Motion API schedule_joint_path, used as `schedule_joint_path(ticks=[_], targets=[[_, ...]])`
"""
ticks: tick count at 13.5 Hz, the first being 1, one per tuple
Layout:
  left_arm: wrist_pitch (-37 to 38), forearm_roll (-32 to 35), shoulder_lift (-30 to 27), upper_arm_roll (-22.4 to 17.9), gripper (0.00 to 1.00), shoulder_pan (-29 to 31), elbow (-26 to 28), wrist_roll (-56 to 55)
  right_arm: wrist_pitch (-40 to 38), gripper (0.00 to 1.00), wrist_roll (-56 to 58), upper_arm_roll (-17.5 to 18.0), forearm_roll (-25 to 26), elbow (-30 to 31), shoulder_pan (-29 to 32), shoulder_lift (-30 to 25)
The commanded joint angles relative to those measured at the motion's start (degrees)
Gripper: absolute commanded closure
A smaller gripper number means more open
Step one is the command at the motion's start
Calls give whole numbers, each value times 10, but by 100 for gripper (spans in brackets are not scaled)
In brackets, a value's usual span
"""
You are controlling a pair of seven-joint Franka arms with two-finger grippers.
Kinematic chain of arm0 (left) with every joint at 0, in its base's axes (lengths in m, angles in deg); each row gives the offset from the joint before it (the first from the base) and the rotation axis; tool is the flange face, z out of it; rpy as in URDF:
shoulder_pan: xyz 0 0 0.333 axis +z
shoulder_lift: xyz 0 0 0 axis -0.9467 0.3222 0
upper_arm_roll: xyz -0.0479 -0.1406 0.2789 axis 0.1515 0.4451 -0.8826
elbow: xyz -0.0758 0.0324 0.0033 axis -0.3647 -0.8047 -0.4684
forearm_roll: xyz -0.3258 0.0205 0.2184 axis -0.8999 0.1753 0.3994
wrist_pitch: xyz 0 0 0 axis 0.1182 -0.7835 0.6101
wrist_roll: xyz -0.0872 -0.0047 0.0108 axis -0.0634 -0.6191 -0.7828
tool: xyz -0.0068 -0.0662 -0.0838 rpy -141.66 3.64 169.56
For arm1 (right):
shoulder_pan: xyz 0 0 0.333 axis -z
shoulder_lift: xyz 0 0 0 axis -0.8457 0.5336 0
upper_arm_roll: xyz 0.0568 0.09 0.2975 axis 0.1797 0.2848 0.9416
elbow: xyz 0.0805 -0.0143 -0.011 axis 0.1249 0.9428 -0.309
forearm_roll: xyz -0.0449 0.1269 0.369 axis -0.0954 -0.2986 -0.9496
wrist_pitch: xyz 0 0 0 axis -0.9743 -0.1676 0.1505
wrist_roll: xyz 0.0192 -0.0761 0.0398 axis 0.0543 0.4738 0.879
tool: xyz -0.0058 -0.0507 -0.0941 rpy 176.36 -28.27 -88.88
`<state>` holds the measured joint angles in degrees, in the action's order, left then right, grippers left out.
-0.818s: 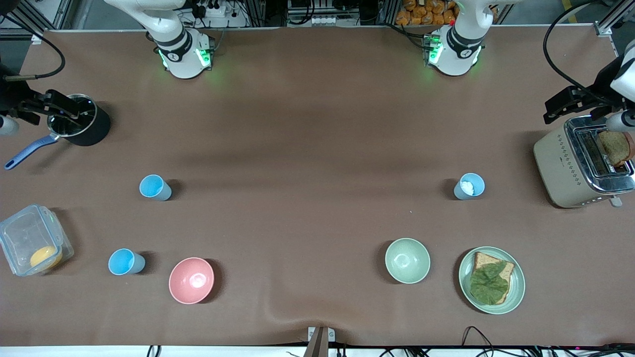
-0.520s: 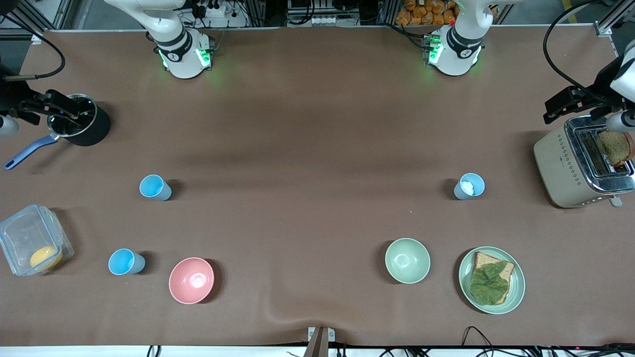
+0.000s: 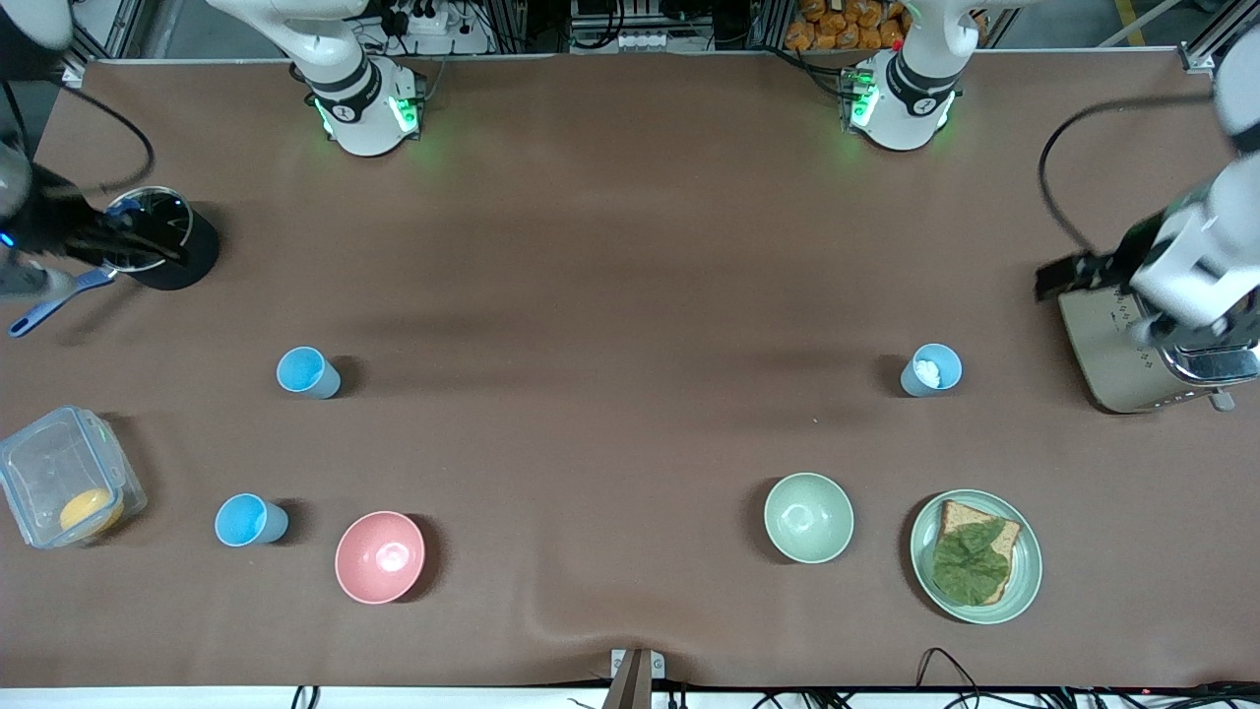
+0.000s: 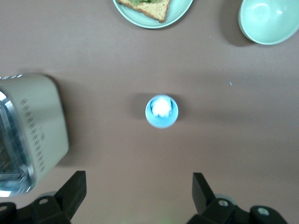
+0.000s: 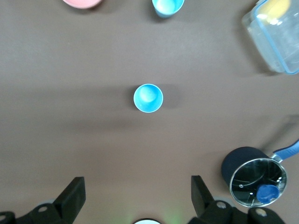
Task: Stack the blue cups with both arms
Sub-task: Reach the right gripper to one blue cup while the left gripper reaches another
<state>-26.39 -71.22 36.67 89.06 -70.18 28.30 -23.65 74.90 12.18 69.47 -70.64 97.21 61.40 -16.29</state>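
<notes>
Three blue cups stand upright on the brown table. One grey-blue cup [image 3: 307, 372] and a brighter sky-blue cup [image 3: 249, 520] are toward the right arm's end. A third cup [image 3: 930, 370], with something white inside, is toward the left arm's end. My left gripper [image 3: 1081, 273] is open and empty, high beside the toaster; its wrist view [image 4: 138, 193] shows the third cup [image 4: 161, 111] ahead of the fingers. My right gripper [image 3: 118, 246] is open and empty over the black pot; its wrist view [image 5: 138, 196] shows the grey-blue cup [image 5: 148, 98] and the sky-blue cup [image 5: 167, 5].
A toaster [image 3: 1112, 364] stands at the left arm's end. A pale green bowl [image 3: 808, 517] and a plate with bread and lettuce [image 3: 975, 556] lie nearer the camera. A pink bowl [image 3: 380, 556], a clear container [image 3: 59, 487] and a black pot [image 3: 172, 251] are at the right arm's end.
The left hand has swung over the toaster and hides the toast slot. The right hand has shifted over the pot. Cups and bowls have not moved.
</notes>
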Motion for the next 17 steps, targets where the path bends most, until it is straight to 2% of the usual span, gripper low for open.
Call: schedule_joint_path(ticks=[1, 2, 4, 7, 9, 11, 13, 15, 17], targets=[[-137, -6, -9, -2, 0, 4, 130, 10, -9, 0, 0, 3, 7, -19, -1, 42], [-192, -4, -4, -3, 0, 4, 165, 12, -27, 0, -6, 2, 8, -22, -1, 63], [-246, -4, 23, -3, 0, 8, 193, 14, -71, 0, -2, 2, 6, -24, 8, 72], [-301, -3, 80, -2, 0, 11, 201, 15, -64, 0, -1, 2, 7, -39, 10, 96], [-373, -3, 83, -3, 0, 9, 252, 15, -61, 0, 1, 3, -8, -72, 5, 134], [-403, -3, 102, -3, 0, 11, 265, 15, -54, 0, 23, 4, -15, -55, -2, 148], [-405, -3, 108, -3, 0, 11, 265, 15, 6, 0, 33, 4, -15, -6, 5, 152], [-405, -3, 112, -2, 0, 11, 265, 15, 27, 0, 48, 4, -14, 30, 13, 152], [-405, -3, 120, -2, 21, 11, 265, 14, 79, 0, 49, 3, -13, 83, 20, 147]])
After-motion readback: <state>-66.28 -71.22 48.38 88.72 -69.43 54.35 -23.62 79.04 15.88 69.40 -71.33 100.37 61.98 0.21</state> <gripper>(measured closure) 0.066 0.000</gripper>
